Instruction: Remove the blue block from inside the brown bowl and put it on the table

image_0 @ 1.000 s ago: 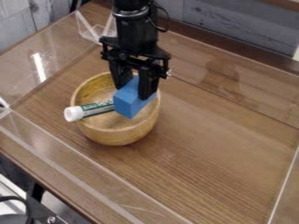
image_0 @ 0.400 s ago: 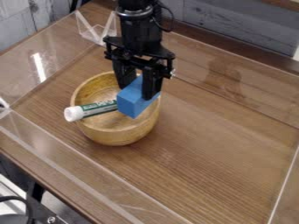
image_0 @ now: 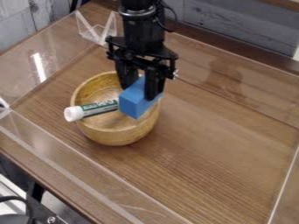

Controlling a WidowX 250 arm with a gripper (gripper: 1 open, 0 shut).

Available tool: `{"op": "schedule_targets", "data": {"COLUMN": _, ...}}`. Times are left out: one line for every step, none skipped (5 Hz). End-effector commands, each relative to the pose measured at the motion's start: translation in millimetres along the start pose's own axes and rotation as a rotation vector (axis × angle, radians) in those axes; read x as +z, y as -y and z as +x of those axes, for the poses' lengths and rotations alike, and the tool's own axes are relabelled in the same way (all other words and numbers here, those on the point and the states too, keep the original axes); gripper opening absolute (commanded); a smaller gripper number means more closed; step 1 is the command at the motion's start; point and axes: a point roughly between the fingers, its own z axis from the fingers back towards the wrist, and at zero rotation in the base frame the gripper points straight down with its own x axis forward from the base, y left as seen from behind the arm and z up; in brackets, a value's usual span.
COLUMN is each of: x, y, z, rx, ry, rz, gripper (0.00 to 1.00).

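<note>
Block (image_0: 138, 99): blue, in the gripper's hold, at/over the R side of the bowl in view; can't tell if its underside is clear of the bowl.

Table (image_0: 205, 144): brown wood grain, glossy, fills most of the view; clear edge wall along the far side.

Arm (image_0: 138, 28): black, comes down from the top of the view, w/ cables alongside.

Bowl (image_0: 114, 136): round, lt brown, thick wall, on the table L of centre, nr the table's L edge.

Gripper (image_0: 142, 81): black, pointing down, closed on the block's upper end; fingertips partly hidden.

Tube (image_0: 93, 110): green & white, leaning in the bowl, white end out over the L rim, other end twd the block; can't tell if they touch.
</note>
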Motion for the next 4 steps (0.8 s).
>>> {"op": "schedule_targets", "data": {"x": 23.3, "y": 3.5, "z": 9.4, "rx": -0.015, "ry": 0.092, "rz": 0.012, "gripper": 0.0}}
{"op": "schedule_targets", "data": {"x": 24.1, "y": 5.1, "z": 9.6, "rx": -0.019, "ry": 0.093, "rz": 0.011, "gripper": 0.0}}
{"op": "schedule_targets", "data": {"x": 24.9, "y": 6.5, "z": 9.7, "rx": -0.024, "ry": 0.093, "rz": 0.011, "gripper": 0.0}}
{"op": "schedule_targets", "data": {"x": 26.0, "y": 8.3, "z": 9.8, "rx": -0.028, "ry": 0.094, "rz": 0.011, "gripper": 0.0}}
